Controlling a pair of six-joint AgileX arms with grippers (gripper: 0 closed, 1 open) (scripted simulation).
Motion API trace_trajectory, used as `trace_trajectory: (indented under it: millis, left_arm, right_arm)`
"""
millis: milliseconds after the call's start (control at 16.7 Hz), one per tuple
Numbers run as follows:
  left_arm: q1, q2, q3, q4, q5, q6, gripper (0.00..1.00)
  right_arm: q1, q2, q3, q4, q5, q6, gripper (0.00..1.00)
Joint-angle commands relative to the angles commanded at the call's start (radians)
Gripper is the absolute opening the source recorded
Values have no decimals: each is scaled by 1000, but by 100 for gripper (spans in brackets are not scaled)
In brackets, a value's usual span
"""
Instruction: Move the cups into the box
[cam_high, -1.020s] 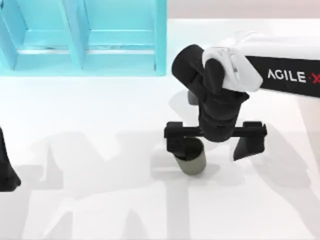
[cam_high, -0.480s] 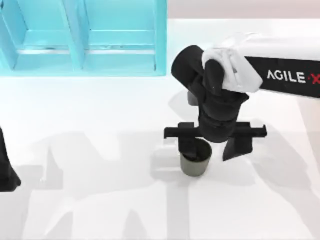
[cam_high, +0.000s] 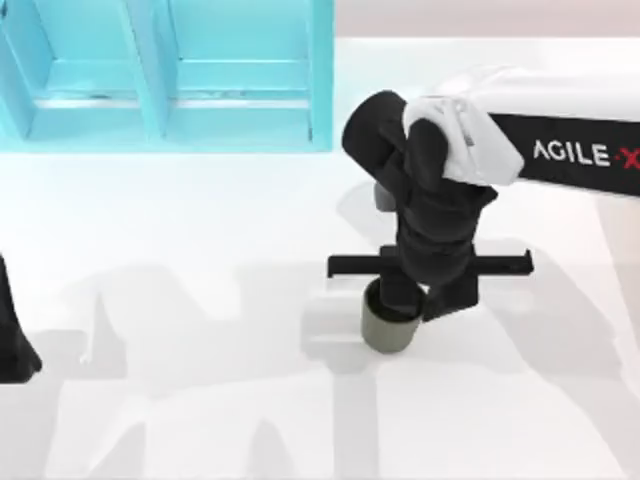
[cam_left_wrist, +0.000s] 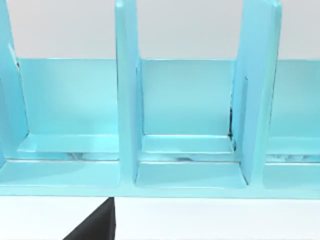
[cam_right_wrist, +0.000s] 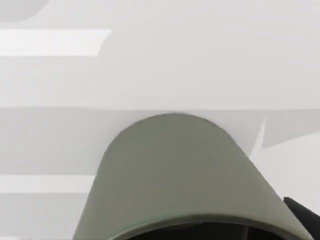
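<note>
My right pincer (cam_high: 422, 297) covers the upper right part of the olive cup (cam_high: 388, 328) from above; its rim and interior are largely hidden there. In the right wrist view the cup (cam_right_wrist: 175, 175) is cut off at the frame edge, so its mouth barely shows. The box (cam_high: 165, 75) runs past the top and left edges of the top view. My left arm (cam_high: 12, 335) is cropped at the left edge, its pincer partly out of frame.
</note>
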Motion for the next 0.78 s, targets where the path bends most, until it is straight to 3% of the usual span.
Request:
trace_trajectory:
  millis: [420, 780]
  left_arm:
    - [0, 0, 0, 0, 0, 0, 100]
    - [0, 0, 0, 0, 0, 0, 100]
  right_arm:
    - [-5, -4, 0, -3, 0, -2, 0]
    - [-152, -182, 5, -189, -2, -148, 0]
